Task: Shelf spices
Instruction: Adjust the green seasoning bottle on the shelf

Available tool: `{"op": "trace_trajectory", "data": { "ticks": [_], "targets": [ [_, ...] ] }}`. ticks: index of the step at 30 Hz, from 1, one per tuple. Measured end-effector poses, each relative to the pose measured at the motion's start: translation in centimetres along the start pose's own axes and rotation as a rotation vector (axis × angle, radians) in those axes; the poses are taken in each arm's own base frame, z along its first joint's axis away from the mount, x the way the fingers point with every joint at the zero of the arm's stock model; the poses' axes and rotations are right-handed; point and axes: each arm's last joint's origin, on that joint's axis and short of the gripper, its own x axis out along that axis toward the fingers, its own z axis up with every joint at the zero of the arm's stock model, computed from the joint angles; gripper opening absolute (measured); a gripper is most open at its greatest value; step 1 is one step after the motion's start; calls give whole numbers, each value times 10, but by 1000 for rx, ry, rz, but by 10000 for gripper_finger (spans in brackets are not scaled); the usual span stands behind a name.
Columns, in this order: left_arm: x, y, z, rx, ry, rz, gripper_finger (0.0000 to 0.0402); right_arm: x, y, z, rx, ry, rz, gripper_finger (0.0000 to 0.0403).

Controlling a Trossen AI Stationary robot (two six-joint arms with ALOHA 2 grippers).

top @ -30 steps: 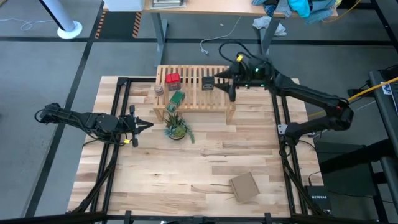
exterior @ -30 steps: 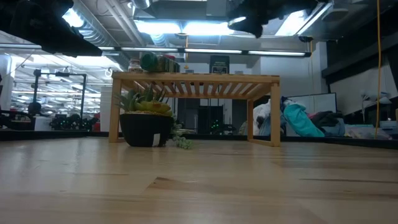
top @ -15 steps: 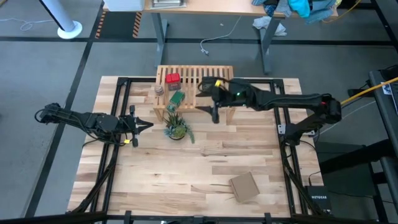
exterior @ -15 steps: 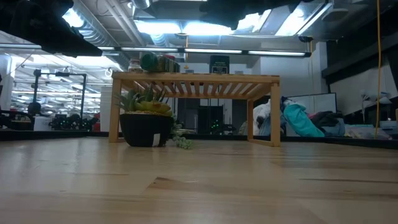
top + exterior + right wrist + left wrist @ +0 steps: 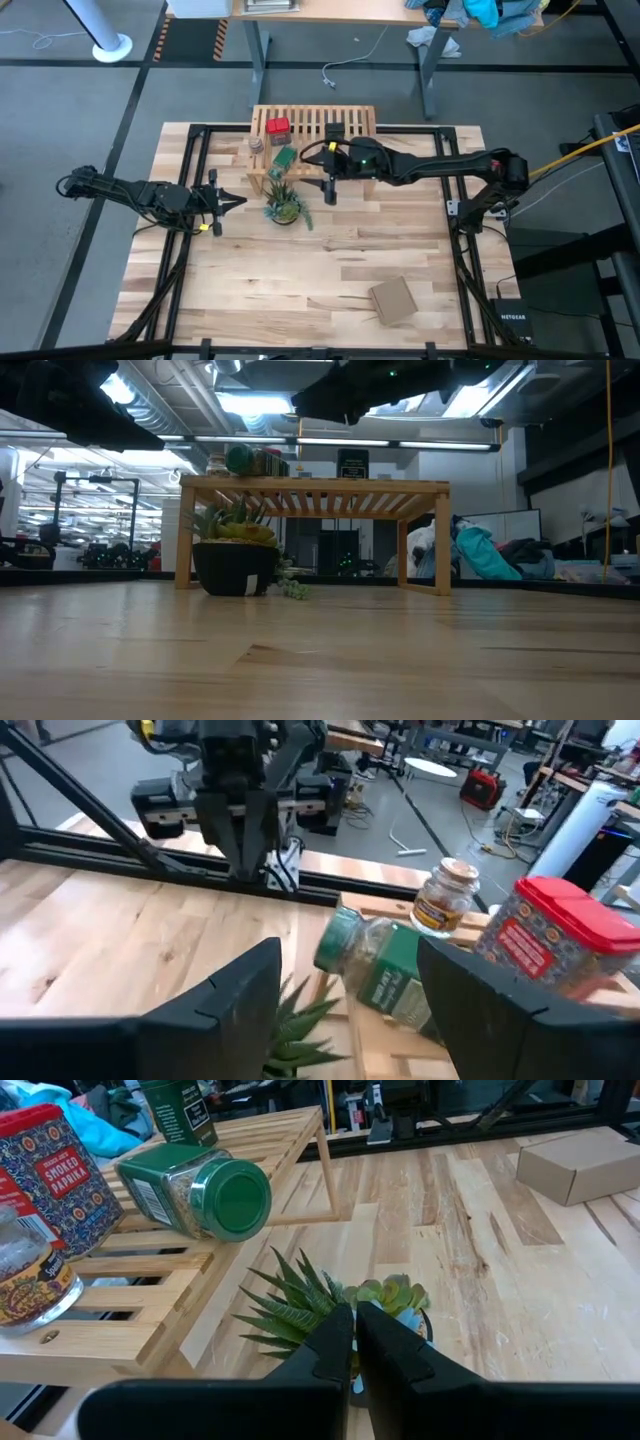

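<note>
I see the table (image 5: 330, 270) carrying the shelf (image 5: 312, 160) at its far edge; my right gripper (image 5: 331, 190) has swung from the shelf's right end to its front edge, fingers wide and empty; the left gripper (image 5: 238, 201) stays put beside the plant (image 5: 284, 205), fingers pressed together; the red tin (image 5: 277, 129), black tin (image 5: 334, 133), toppled green-capped jar (image 5: 284, 158) and tiny jar (image 5: 257, 145) sit on the shelf.

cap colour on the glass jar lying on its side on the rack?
Green, on the toppled glass spice jar on the light-wood slatted rack. Left wrist view shows it best.
</note>
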Motion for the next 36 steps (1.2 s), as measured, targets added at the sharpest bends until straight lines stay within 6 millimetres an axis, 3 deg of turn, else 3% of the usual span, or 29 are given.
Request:
{"op": "trace_trajectory", "data": {
  "ticks": [13,20,25,29,36],
  "targets": [
    [0,0,1,28,-5,6,12,2,0,-2,23,18,18,241],
    [0,1,13,37,-122,29,12,2,-1,-3,-14,39,-25,241],
    [9,-3,11,82,-72,38,12,3,-2,-4,-38,40,-29,238],
    [25,-5,7,143,20,114,10,9,-1,-9,-85,53,-24,212],
    [52,-6,13,240,3,199,3,24,-4,-5,-151,67,-43,146]
  ]
}}
